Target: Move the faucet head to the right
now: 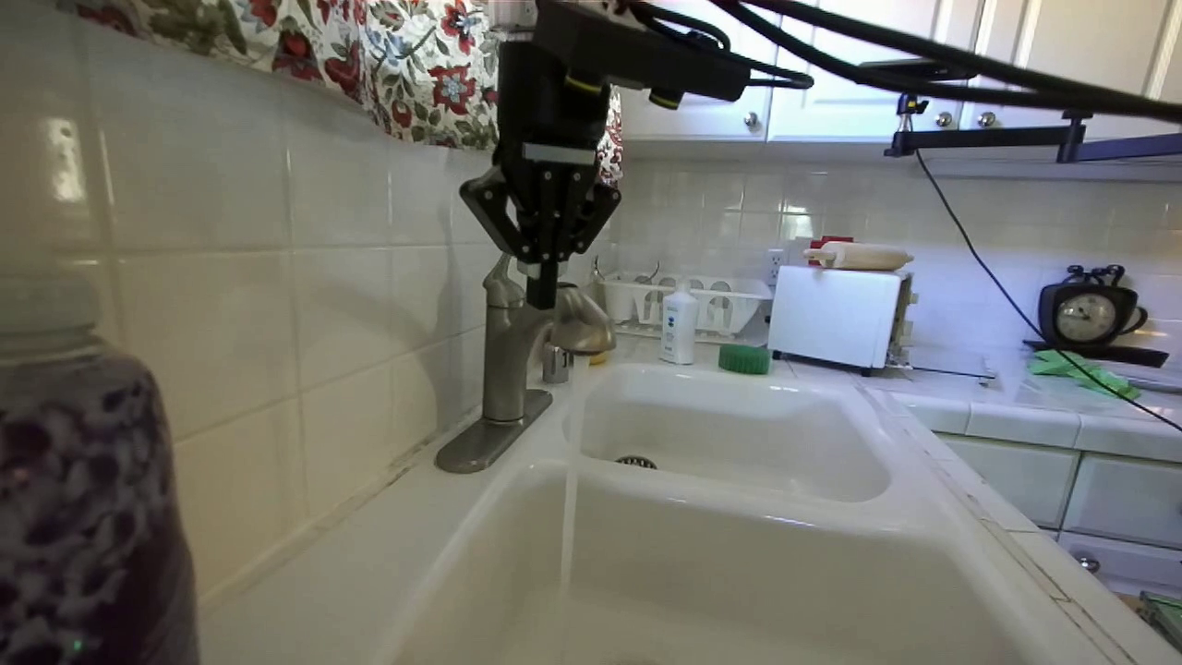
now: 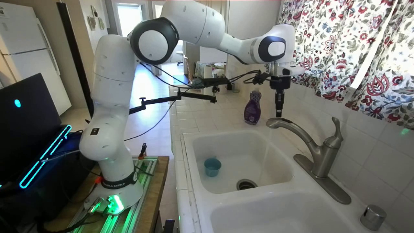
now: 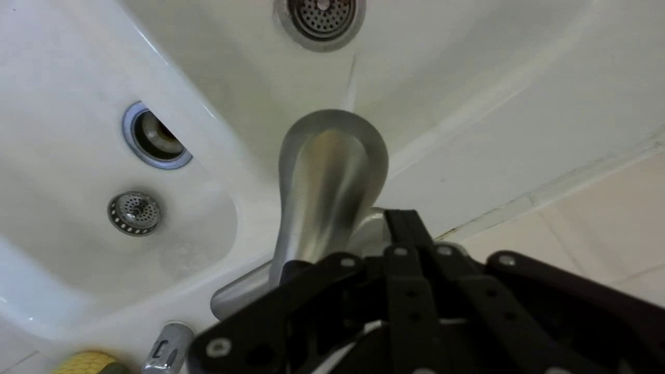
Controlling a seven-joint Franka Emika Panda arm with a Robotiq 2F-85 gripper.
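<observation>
Hanging point-down above the sink on its side nearest the wall, the gripper is carrying its fingertips drawn fully together and is gripping nothing. The arm is reaching across the sink from a wooden table, which is standing on the sink's side opposite the wall. The spout is arching out over the sink from a base that is sitting on the sink's ledge along the wall. In the wrist view, the fingertips are showing just beside the spout, above the sink (whether the two are touching is not showing clearly). The lever is pointing upward above the same ledge of the sink.

Water is falling in a thin stream from the spout into one basin of the sink. A blue cup is sitting in that basin, toward the sink's side opposite the wall. In the sink's second basin, a strainer is lying just beside the drain.

A metal cap is standing on the sink's ledge. Beyond the end of the sink nearest the cup, a purple bottle is standing upright on the counter. Beyond the sink's opposite end, a white bottle is standing upright, a green scrubber is resting close to the rim, and a rack is standing farther from the sink.
</observation>
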